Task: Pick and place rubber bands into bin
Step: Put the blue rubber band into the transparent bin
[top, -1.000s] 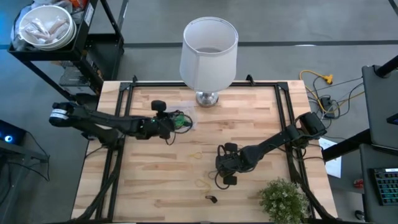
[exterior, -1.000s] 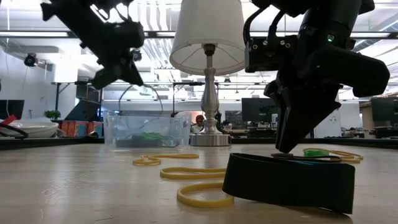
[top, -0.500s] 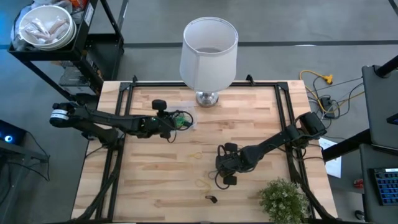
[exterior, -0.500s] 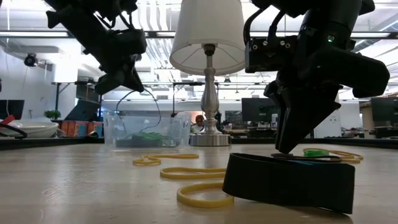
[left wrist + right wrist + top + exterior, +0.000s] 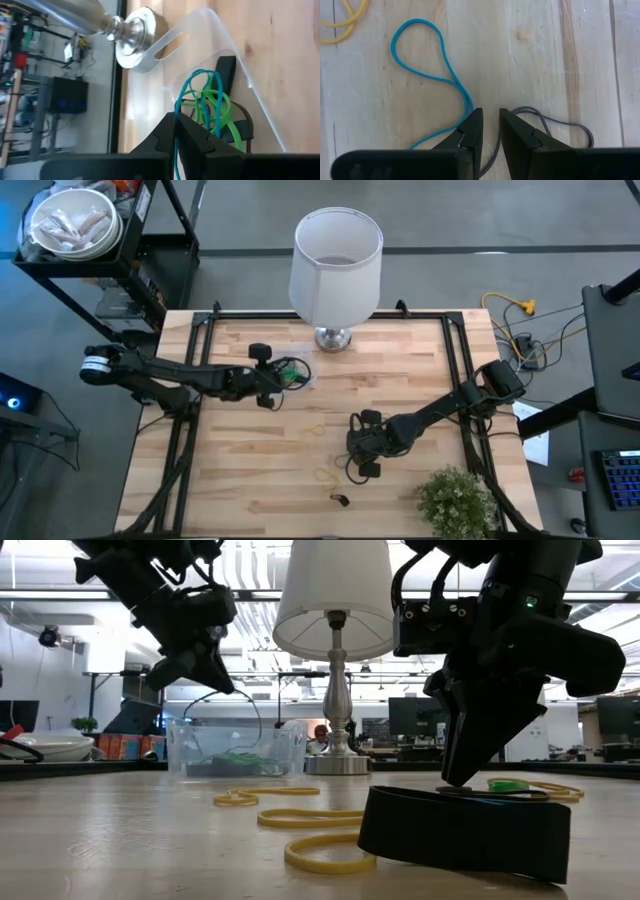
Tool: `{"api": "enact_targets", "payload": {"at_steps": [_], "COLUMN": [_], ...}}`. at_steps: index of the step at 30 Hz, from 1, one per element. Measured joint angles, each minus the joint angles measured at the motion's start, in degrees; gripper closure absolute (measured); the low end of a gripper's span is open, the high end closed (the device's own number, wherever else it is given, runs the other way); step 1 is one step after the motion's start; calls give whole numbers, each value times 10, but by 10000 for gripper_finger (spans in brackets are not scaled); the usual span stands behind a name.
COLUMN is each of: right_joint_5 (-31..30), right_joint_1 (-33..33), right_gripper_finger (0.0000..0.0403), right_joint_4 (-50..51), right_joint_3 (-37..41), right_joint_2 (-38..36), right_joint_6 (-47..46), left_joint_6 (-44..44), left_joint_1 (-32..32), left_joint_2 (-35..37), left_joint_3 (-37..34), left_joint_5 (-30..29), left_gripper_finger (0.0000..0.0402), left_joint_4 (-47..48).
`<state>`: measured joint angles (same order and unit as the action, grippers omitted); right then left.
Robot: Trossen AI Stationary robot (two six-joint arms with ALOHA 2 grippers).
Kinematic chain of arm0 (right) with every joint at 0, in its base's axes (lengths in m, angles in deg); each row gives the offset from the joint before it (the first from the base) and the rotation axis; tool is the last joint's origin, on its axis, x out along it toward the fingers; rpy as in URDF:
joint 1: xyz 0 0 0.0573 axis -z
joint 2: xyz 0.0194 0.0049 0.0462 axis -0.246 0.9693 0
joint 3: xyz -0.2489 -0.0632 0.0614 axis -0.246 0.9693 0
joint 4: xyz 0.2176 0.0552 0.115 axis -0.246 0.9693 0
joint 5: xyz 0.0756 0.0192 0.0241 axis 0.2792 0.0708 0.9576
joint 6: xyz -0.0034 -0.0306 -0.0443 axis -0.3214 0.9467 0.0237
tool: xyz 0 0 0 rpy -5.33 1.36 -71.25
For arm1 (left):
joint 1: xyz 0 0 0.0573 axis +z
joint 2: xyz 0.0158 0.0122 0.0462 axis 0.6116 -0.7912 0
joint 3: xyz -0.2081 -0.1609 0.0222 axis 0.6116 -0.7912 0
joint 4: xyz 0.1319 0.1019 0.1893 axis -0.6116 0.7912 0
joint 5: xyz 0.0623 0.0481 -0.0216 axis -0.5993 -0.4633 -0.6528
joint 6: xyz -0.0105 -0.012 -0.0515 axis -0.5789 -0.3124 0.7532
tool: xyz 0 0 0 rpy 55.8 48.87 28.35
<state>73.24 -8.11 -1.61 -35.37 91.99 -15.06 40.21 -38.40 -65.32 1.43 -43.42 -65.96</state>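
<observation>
Left claw, clamped on a blue rubber band, hangs over the bin.

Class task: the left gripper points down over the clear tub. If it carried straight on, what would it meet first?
Most likely the green rubber bands lying in the small transparent plastic bin; the left gripper, jaws shut on a blue rubber band, hangs just above them, though depth is unclear.
</observation>
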Motion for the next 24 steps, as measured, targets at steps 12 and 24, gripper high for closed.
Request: {"api": "enact_targets", "payload": {"at_steps": [12,24], "right_joint_5": [0,0], "right_joint_1": [0,0], "right_gripper_finger": [346,346], "right_joint_4": [-2,-4], "right_joint_3": [1,1], "right_joint_2": [0,0], "right_joint_6": [0,0], "left_joint_6": [13,10], "left_joint_1": [46,68], "left_joint_2": [0,0], "left_joint_3": [0,0], "left_joint_5": [66,105], "left_gripper_finger": [401,401], "left_joint_4": [8,8]}}
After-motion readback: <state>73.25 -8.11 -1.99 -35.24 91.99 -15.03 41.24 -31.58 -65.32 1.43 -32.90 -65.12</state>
